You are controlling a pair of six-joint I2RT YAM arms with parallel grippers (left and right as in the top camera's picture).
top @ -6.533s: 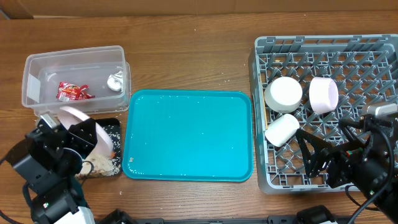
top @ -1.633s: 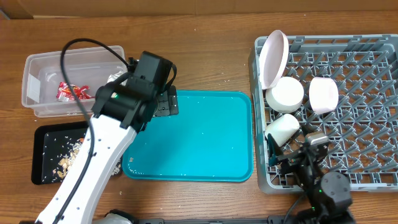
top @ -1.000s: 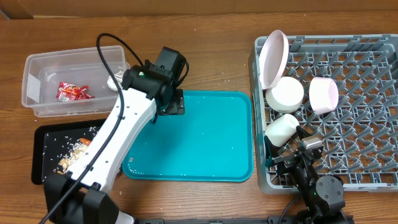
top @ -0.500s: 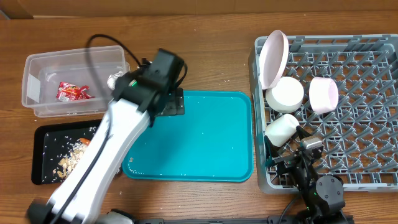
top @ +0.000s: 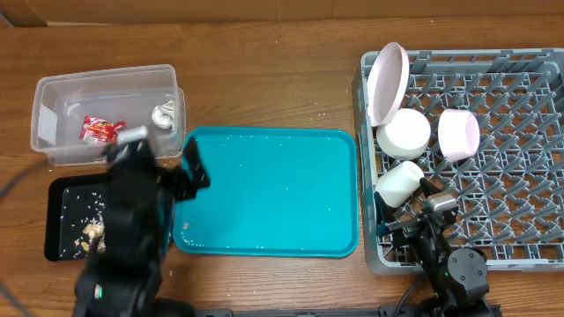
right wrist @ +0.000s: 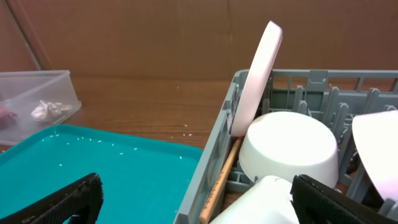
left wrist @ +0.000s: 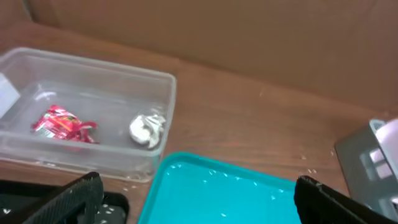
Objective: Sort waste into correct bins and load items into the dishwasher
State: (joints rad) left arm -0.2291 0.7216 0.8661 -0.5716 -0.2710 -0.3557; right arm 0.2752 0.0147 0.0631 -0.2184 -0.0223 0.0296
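Left tool [left wrist: 198,180] spread wide, empty, over the left edge of the glossy teal tray [top: 273,194]. Right tool [right wrist: 196,183] equally wide, empty, at the near-left corner of the grey peg-grid rack [top: 520,114]. Flat black tray [top: 62,189] holds beige scraps [top: 92,231] and scattered rice. Beyond it, the clear round-cornered tub [top: 53,97] holds a crinkled red wrapper [top: 99,129] and crumpled white tissue [top: 164,115]. In the rack: smooth white cup [top: 398,183], two bowls [top: 403,132], then a pale plate [top: 389,81] on edge. Wooden counter [top: 291,79].
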